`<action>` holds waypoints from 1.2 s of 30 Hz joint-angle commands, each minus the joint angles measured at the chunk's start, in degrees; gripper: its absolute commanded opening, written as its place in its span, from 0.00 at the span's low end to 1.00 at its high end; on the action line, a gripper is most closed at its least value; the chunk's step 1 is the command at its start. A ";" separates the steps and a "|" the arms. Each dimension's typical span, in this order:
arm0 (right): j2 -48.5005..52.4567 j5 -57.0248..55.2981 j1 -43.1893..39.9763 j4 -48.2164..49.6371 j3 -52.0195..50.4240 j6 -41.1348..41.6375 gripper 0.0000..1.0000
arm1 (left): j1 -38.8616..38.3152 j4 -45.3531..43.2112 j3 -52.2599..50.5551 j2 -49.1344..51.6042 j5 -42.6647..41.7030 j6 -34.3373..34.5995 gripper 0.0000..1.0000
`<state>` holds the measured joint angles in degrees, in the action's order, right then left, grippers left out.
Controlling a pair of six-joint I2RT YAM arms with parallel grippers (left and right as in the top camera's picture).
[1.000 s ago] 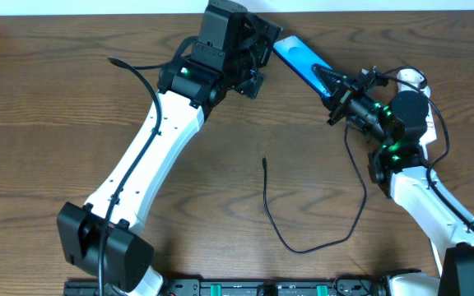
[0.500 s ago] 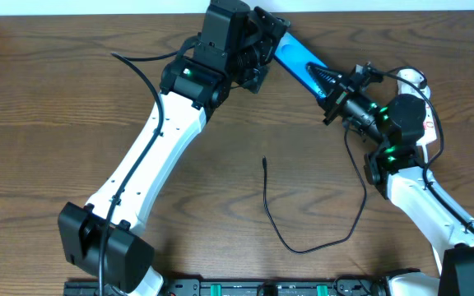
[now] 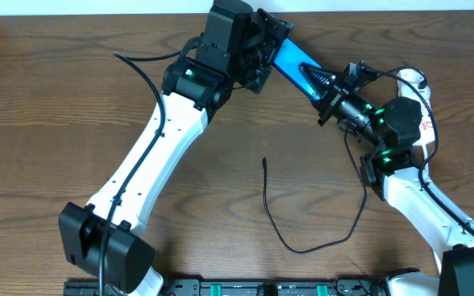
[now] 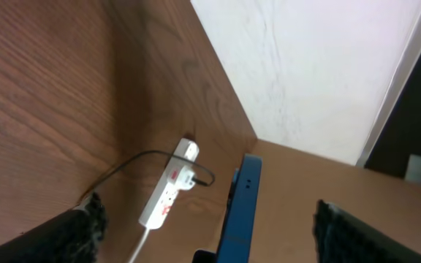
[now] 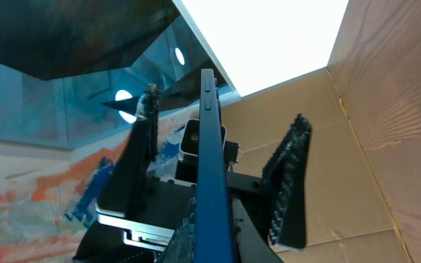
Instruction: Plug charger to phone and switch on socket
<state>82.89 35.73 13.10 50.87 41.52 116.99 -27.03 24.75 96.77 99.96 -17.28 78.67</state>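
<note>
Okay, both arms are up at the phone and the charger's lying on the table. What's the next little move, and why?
Probably close the left gripper on the phone. The right gripper clamps the phone screen up, and the left fingers stand open either side of it. The charger lies free on the table, so one arm must be freed to fetch it.

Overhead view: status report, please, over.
Right gripper clamps slim blue-screened phone, screen up. Left gripper open, straddling it. Thin black charger cable lies loose, unplugged. No obstruction seen.
</note>
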 commanded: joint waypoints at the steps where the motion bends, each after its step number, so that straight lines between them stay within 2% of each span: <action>1: -0.50 -0.92 0.13 1.03 0.74 0.57 0.01 | 0.07 -0.28 0.96 -0.74 -0.15 -0.87 0.82; 4: -0.50 -1.03 0.13 1.03 0.74 0.57 0.01 | 0.07 -0.28 0.96 -0.74 -0.17 -0.87 0.71; 11: -0.48 -1.53 0.13 1.16 0.74 0.57 0.01 | 0.07 -0.31 0.96 -0.74 -0.17 -0.87 0.65; 18: -0.50 -3.26 0.13 4.59 0.74 0.57 0.01 | 0.04 -1.29 0.96 -0.74 -0.20 -0.90 0.48; 26: -0.48 -3.30 0.13 4.68 0.74 0.57 0.01 | 0.04 -1.77 0.96 -0.74 -0.22 -0.90 0.45; 36: -0.50 -3.28 0.15 5.75 0.74 0.57 0.01 | 0.04 -3.26 0.96 -0.74 -0.20 -0.90 0.22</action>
<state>83.09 34.52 13.13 54.50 41.50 117.27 -27.03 20.91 96.79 99.94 -17.69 78.02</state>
